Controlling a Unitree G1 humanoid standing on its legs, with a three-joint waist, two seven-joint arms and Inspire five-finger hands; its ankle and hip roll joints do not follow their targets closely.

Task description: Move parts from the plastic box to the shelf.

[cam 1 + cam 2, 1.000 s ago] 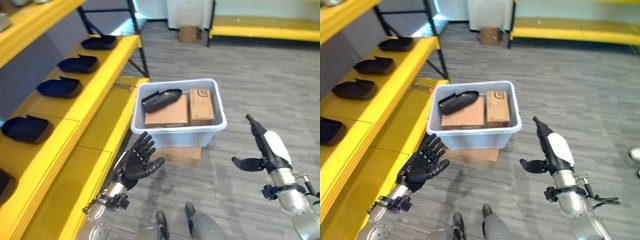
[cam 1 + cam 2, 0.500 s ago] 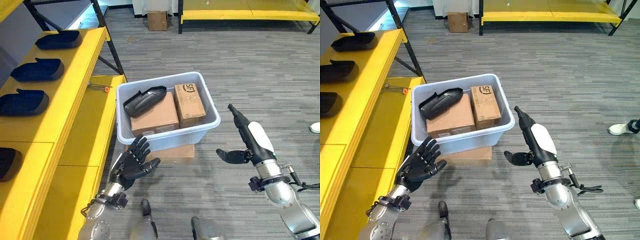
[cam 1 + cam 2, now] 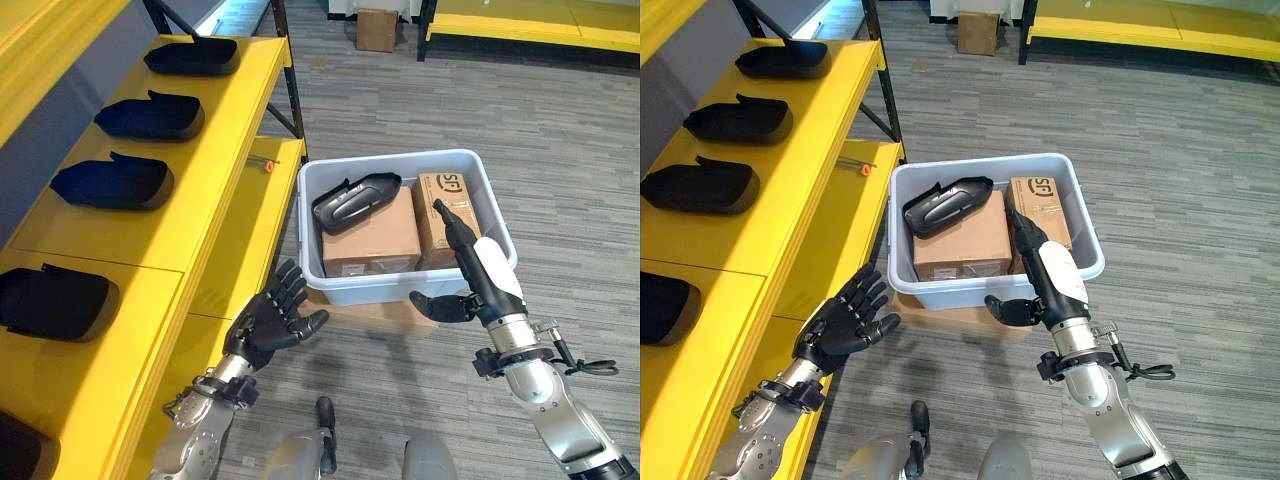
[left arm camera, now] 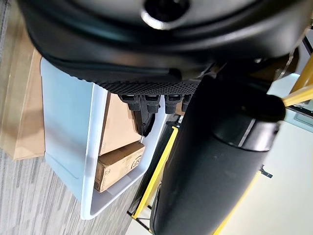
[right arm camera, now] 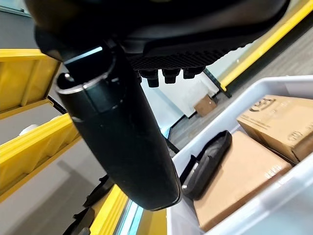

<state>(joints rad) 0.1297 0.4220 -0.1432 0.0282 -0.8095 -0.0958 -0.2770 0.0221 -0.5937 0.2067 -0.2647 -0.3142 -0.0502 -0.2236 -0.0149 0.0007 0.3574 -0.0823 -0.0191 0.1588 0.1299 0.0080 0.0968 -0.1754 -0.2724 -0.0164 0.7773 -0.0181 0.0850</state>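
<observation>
Yellow shelf (image 3: pixel 215 150) carries black parts. Plastic box (image 3: pixel 340 285) beside it on the floor — one black part (image 3: pixel 352 200) atop cardboard boxes (image 3: pixel 375 240). Left robot hand (image 3: pixel 268 325) and right robot hand (image 3: pixel 475 275) — fingers spread, empty, near box front.

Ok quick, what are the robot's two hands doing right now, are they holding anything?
Left hand: open, fingers spread, holding nothing, beside the plastic box.
Right hand: open, fingers straight, holding nothing, at the box's front rim.
</observation>
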